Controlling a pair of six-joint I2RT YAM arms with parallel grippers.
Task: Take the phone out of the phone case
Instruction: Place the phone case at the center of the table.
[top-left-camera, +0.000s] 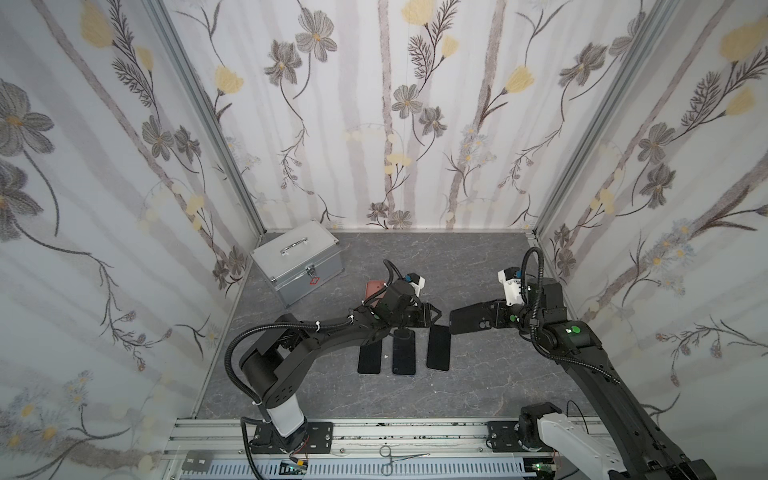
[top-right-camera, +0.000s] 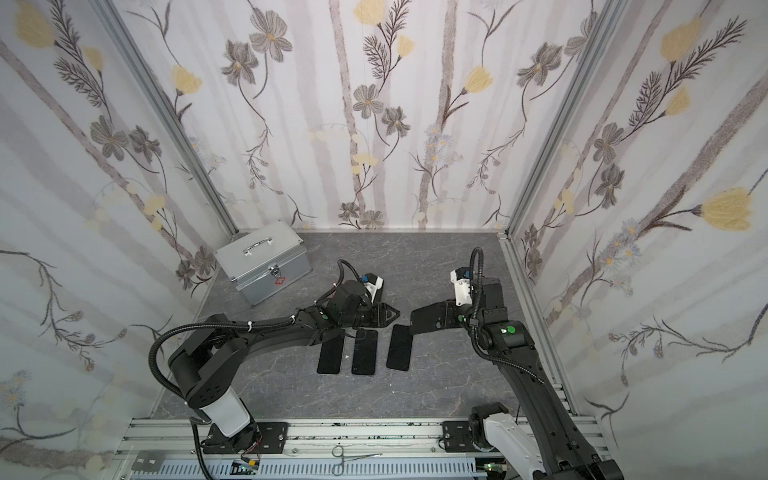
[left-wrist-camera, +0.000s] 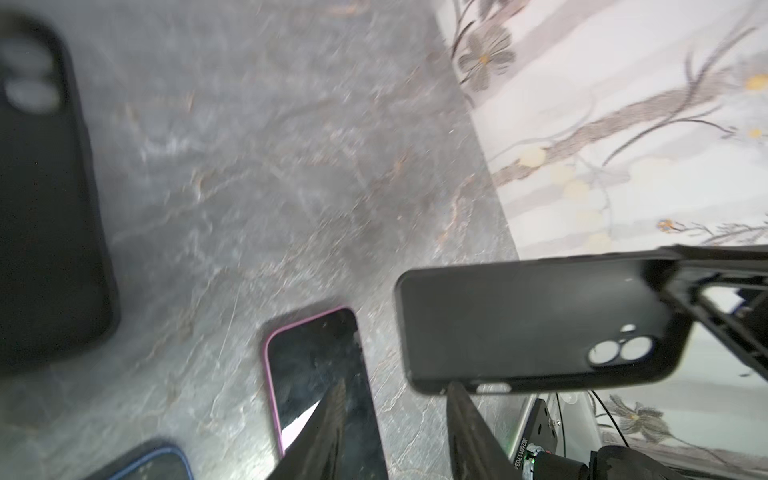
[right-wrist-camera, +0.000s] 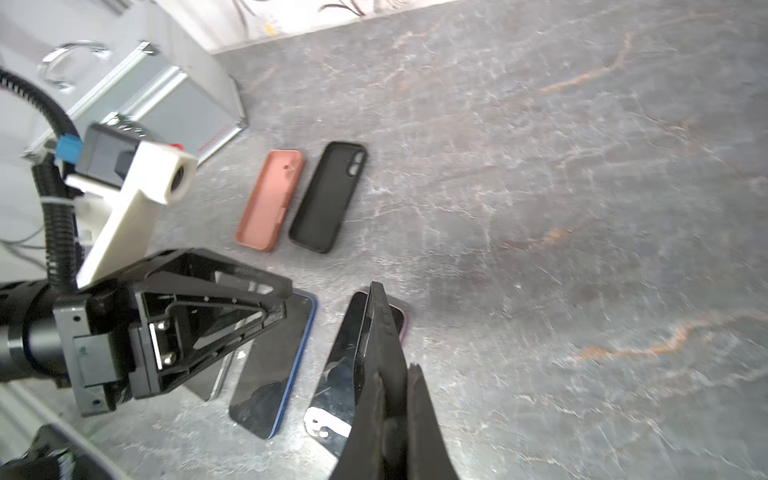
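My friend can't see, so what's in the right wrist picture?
The fingers of the right gripper pinch a black phone case edge-on over a grey table. Below lie phones, an orange case and another black case.

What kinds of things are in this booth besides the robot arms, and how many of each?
Phones: 3 - silver-edged phone, blue-edged phone, pink-edged phone
Phone cases: 3 - salmon case, lying black case, held black case
Metal box: 1
Forceps: 1
Total: 8
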